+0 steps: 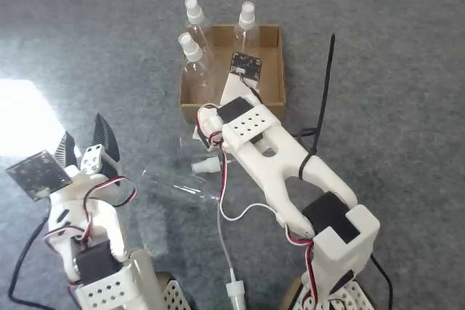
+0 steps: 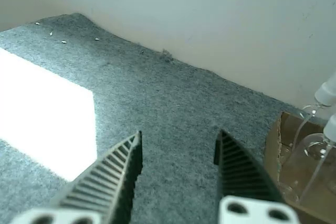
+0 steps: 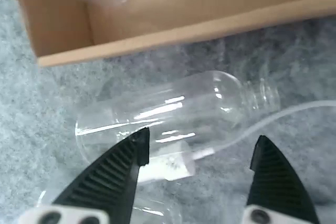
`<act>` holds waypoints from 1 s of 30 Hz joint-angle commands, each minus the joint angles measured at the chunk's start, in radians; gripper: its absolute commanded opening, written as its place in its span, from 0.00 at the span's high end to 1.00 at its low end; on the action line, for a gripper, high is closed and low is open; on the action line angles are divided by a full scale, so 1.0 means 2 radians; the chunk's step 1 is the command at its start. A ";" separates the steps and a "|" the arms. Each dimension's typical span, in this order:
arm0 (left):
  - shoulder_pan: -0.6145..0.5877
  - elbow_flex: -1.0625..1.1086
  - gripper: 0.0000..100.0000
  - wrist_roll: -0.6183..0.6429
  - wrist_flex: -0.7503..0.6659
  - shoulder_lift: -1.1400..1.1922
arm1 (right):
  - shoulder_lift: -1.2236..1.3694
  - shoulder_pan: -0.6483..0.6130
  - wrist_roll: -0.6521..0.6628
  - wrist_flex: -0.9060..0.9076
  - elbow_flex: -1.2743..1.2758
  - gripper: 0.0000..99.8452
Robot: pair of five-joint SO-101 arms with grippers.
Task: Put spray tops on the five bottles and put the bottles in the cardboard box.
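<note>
Three clear bottles with white spray tops [image 1: 192,56] stand upright in the cardboard box [image 1: 272,70] at the far middle of the carpet. My right gripper [image 3: 200,137] hangs open just in front of the box's near wall, over a capless clear bottle [image 3: 168,111] lying on its side. A loose spray top [image 3: 170,166] with its thin tube [image 3: 286,115] lies against that bottle. Another capless bottle [image 1: 171,183] lies on the carpet nearer the arms. My left gripper [image 2: 178,135] is open and holds nothing, raised at the near left [image 1: 83,132].
A second loose spray top [image 1: 236,292] with its tube lies at the near edge between the arm bases. A black cable tie [image 1: 325,85] sticks up from the right arm. A bright patch of sunlight [image 1: 22,114] covers the carpet at the left.
</note>
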 commanded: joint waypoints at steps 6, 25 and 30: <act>0.001 -0.004 0.79 0.003 -0.013 -0.005 | -0.077 0.012 0.051 0.079 -0.022 0.72; 0.001 -0.004 0.79 0.003 -0.013 -0.005 | -0.051 0.011 0.165 -0.048 -0.021 0.94; 0.001 -0.004 0.79 0.003 -0.013 -0.005 | -0.016 0.011 0.199 -0.059 -0.023 0.94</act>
